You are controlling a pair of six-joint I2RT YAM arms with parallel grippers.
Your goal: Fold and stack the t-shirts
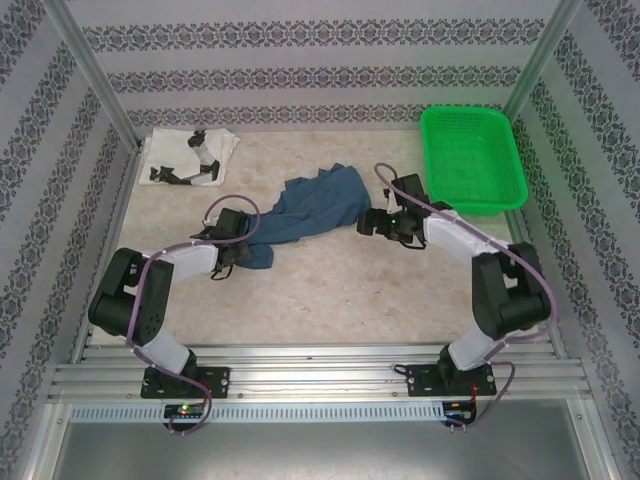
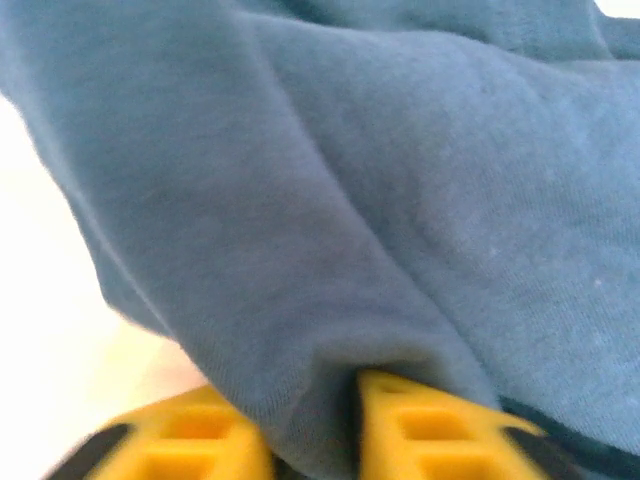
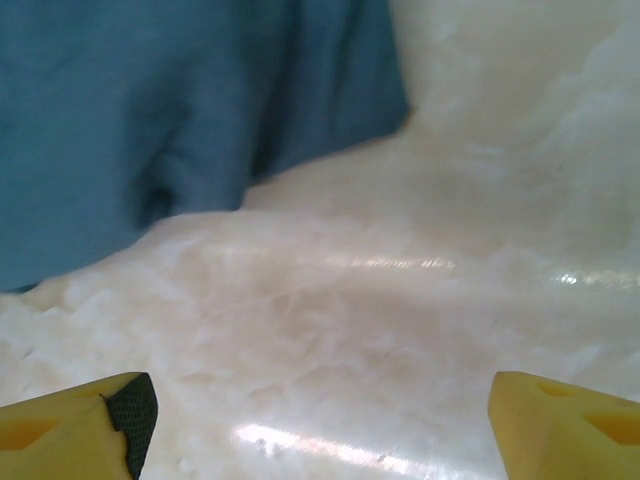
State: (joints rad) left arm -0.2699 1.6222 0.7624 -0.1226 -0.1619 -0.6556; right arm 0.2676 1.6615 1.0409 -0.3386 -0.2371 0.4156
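Note:
The dark blue-teal t-shirt [image 1: 312,208] lies crumpled mid-table. My left gripper [image 1: 238,254] sits at its near-left corner. In the left wrist view a fold of that blue shirt [image 2: 400,180] is pinched between the yellow fingers [image 2: 420,430], so the left gripper [image 2: 300,405] is shut on the cloth. My right gripper [image 1: 368,222] hangs just off the shirt's right edge. It stands open [image 3: 320,400] over bare tabletop, with the blue shirt [image 3: 150,120] ahead to its left. A folded white t-shirt with black marks [image 1: 190,155] rests at the far left corner.
A bright green mesh basket [image 1: 470,160] stands at the far right. The marbled tabletop [image 1: 370,290] lies bare between the arms and the near rail. Patterned walls close in the back and both sides.

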